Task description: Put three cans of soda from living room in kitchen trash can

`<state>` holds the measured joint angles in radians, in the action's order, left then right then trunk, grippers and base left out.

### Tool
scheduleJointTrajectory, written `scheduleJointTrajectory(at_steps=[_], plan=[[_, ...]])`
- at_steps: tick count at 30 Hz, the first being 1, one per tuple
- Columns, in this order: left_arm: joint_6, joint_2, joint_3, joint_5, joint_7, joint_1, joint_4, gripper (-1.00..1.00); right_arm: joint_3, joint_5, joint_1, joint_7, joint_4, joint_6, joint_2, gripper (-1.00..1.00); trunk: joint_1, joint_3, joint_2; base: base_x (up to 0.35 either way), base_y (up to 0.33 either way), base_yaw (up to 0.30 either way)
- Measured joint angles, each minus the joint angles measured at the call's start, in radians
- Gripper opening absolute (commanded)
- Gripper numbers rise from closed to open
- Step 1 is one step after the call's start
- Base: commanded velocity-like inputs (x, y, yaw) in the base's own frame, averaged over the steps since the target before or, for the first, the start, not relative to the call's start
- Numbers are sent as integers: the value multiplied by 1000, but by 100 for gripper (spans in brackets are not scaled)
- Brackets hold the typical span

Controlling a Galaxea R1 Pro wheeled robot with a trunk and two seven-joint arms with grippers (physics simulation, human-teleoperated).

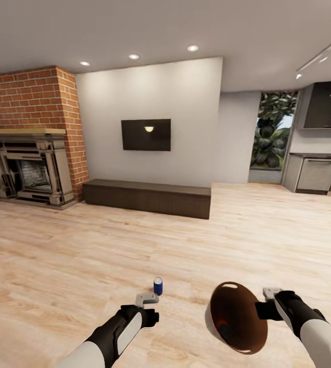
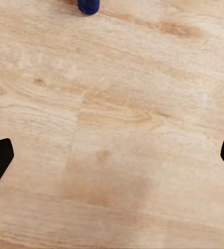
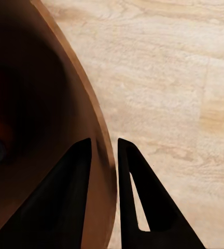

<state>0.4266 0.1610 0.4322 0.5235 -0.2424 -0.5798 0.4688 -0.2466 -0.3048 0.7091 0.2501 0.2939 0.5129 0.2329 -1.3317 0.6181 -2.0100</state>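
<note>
Right gripper, low right of the head view, pinches the bin by its rim, one finger inside and one outside, mouth tipped toward the camera. Something orange-red with a dark end lies inside, probably a can already dropped in. Left gripper stands wide and empty at lower centre; a soda can stands upright on the wood floor just beyond its fingertips. The kitchen sits far off, upper right.
</note>
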Motion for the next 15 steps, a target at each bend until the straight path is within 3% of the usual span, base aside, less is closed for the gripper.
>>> scheduleJointTrajectory(at_steps=[4,7,11,15], plan=[[0,0,-1,0,0,0,0,100,10,-41,-12,47,-14,-39,38,-100,0,0,0,342,0,0],[0,0,0,1,0,0,-1,100,-6,-1,-15,66,-40,-89,57,-100,0,0,0,342,0,0],[0,0,0,1,0,0,-1,100,5,-22,-21,67,-54,-115,87,-100,0,0,0,342,0,0],[0,0,-1,1,-1,0,-1,100,-5,54,-36,72,-57,-118,108,-100,0,0,0,342,0,0]])
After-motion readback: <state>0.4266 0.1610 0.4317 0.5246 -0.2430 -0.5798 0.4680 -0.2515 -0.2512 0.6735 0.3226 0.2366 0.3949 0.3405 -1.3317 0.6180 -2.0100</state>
